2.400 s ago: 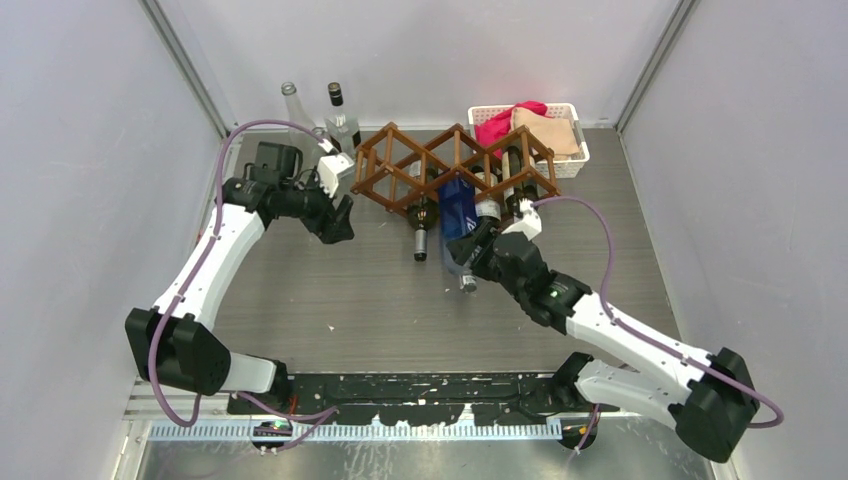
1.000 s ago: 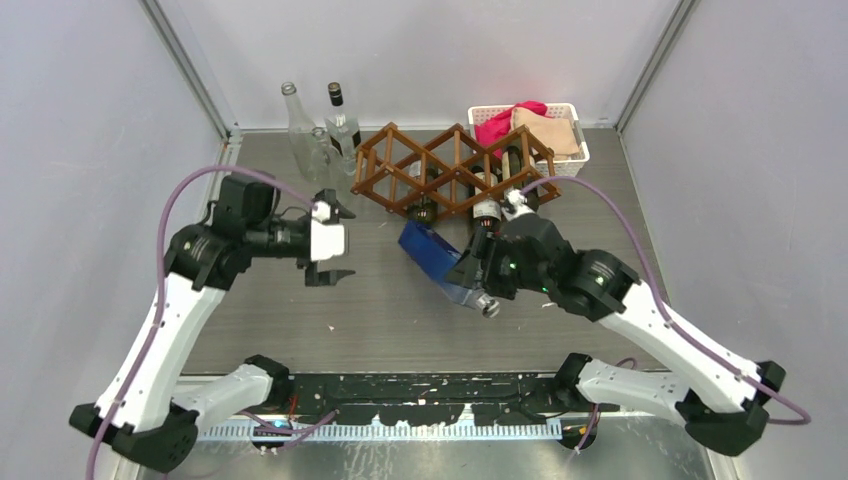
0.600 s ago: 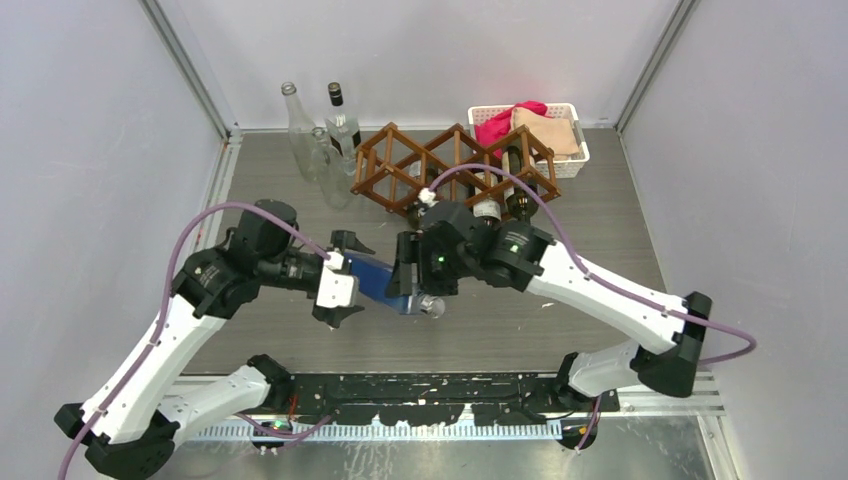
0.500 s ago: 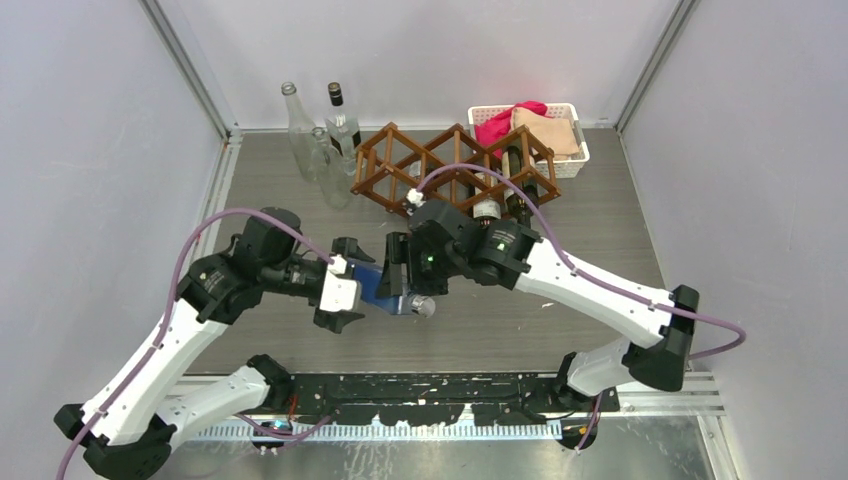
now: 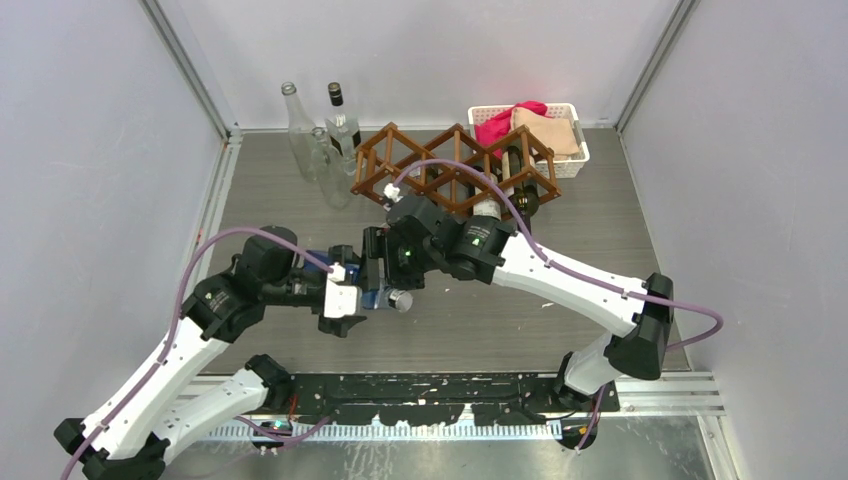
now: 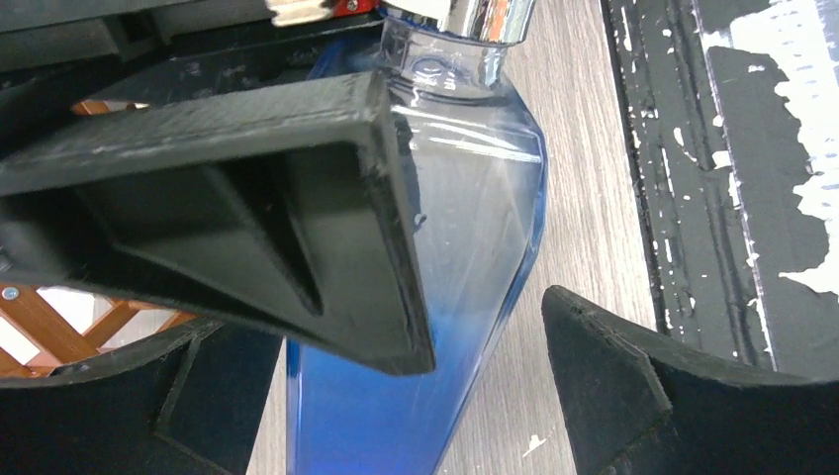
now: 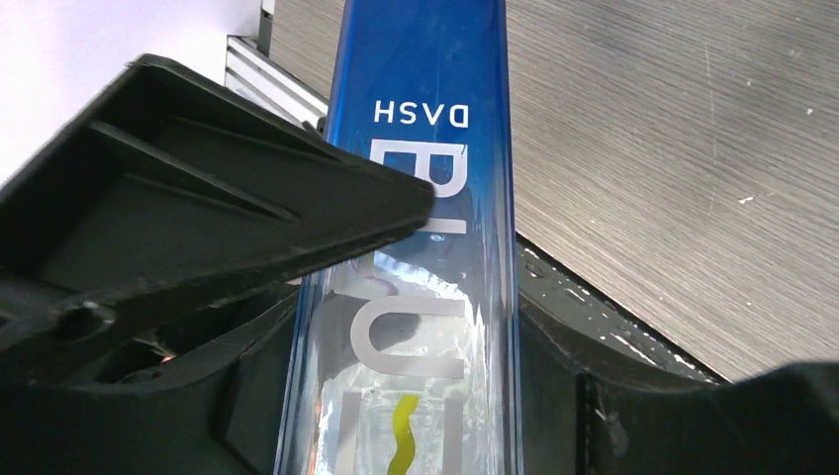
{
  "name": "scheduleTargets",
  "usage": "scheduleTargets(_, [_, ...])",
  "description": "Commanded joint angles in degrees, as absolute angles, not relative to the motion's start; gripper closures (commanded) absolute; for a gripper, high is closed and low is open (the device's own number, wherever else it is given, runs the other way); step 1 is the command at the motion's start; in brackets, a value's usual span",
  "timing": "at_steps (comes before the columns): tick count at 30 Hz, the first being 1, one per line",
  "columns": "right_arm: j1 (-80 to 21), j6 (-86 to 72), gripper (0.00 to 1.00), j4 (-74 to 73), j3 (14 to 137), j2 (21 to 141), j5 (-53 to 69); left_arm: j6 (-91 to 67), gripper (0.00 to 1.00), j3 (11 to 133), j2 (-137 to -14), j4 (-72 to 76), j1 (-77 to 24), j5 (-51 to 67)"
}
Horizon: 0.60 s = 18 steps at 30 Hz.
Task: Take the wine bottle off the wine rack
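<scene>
The wine bottle (image 6: 465, 247) is off the wine rack (image 5: 450, 170), which stands well beyond both tools. It hangs above the grey tabletop (image 5: 600, 230), clamped across its blue body by the right tool (image 5: 378, 275). The left tool (image 5: 352, 297), fingers spread wide, straddles it. The bottle's long axis runs lengthwise between them, silver cap pointing away from that wrist. Whether a finger touches the glass I cannot tell. Closing there looks next, and smooth glass may slip.
</scene>
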<state>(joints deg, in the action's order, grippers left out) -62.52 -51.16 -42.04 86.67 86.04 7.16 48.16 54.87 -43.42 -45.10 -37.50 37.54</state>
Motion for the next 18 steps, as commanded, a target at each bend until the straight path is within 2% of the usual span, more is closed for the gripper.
scheduleTargets(1, [-63.4,-51.6,0.99,-27.3,92.6,84.6,11.0,51.2,0.01,52.3,-41.9,-39.4,-37.7,37.3])
scheduleTargets(4, [-63.6,-52.1,0.99,-26.6,92.3,85.0,12.0,51.2,0.07,50.6,-41.3,-36.6,-37.7,36.8])
scheduleTargets(8, [-63.6,-52.6,0.99,-25.0,91.6,85.1,13.5,51.2,0.24,50.7,-41.7,-35.8,-37.7,37.7])
scheduleTargets(10, [-63.7,-52.8,0.99,-24.3,91.3,85.1,14.3,51.8,0.35,50.8,-42.1,-35.8,-37.7,37.8])
scheduleTargets(12, [-63.7,-53.0,0.98,-23.9,90.8,85.0,14.9,52.9,0.54,50.9,-42.5,-35.8,-37.7,37.4])
scheduleTargets(14, [-63.6,-52.9,0.79,-24.5,90.7,84.7,14.7,53.5,0.79,51.0,-43.1,-35.6,-37.7,36.3])
scheduleTargets(15, [-63.6,-52.5,0.72,-25.2,90.7,84.5,14.1,53.6,0.92,51.0,-43.6,-35.4,-37.7,35.4])
scheduleTargets(16, [-63.5,-52.2,0.63,-26.1,90.5,84.0,13.2,53.4,0.99,50.9,-43.9,-34.8,-37.7,34.2])
scheduleTargets(18, [-62.8,-51.7,0.38,-27.9,90.1,82.8,11.6,52.7,1.00,50.7,-44.5,-33.1,-37.7,32.0])
